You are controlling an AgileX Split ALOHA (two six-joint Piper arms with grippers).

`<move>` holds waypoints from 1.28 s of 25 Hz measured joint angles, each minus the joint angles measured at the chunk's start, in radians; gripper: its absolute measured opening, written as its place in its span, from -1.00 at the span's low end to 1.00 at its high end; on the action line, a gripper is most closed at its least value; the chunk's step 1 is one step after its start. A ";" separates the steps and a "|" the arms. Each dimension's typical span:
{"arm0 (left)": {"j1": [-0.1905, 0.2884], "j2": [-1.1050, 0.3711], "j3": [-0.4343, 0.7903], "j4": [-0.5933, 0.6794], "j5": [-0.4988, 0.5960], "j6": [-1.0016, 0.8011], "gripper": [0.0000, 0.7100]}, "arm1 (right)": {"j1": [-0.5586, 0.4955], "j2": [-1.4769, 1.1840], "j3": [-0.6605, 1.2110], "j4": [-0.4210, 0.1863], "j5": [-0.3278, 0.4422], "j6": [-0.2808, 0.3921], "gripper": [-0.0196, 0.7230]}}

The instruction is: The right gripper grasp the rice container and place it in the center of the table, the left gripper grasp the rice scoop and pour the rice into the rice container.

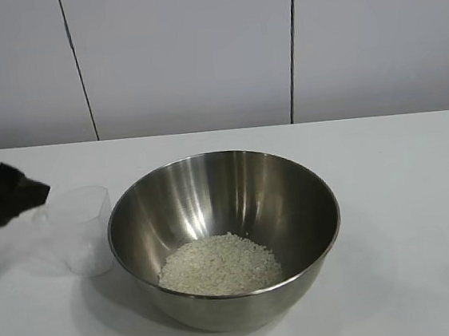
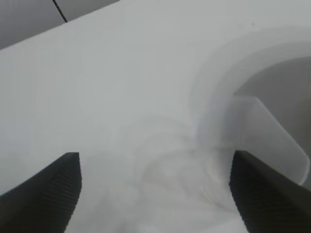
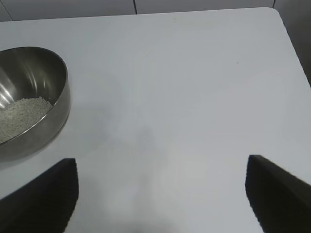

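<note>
Exterior view: rice (image 1: pixel 219 266) in rice container (image 1: pixel 290 179)

Bowl (image 1: pixel 225 236) at lower centre of the frame, standing on the worktop (image 1: pixel 404 197); rice (image 1: pixel 219 266) heaped in its bottom. Measuring cup (image 1: pixel 82 229) on its side just left of the bowl. Left hand (image 1: pixel 7 197) at far left edge, beside the cup.

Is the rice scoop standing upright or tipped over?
Tipped over. The rice scoop lies on its side on the table beside the rice container, mouth sideways; the left gripper is off it.
</note>
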 joint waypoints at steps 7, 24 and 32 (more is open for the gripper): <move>0.031 -0.030 -0.430 -0.062 0.586 0.017 0.70 | 0.000 0.000 0.000 0.000 0.000 0.000 0.77; 0.752 -0.143 -0.615 -0.718 0.849 0.561 0.70 | 0.000 0.000 0.000 0.000 0.001 0.000 0.77; 0.725 -0.272 -0.615 -0.811 0.927 0.563 0.70 | 0.000 0.000 0.000 0.001 0.001 0.000 0.77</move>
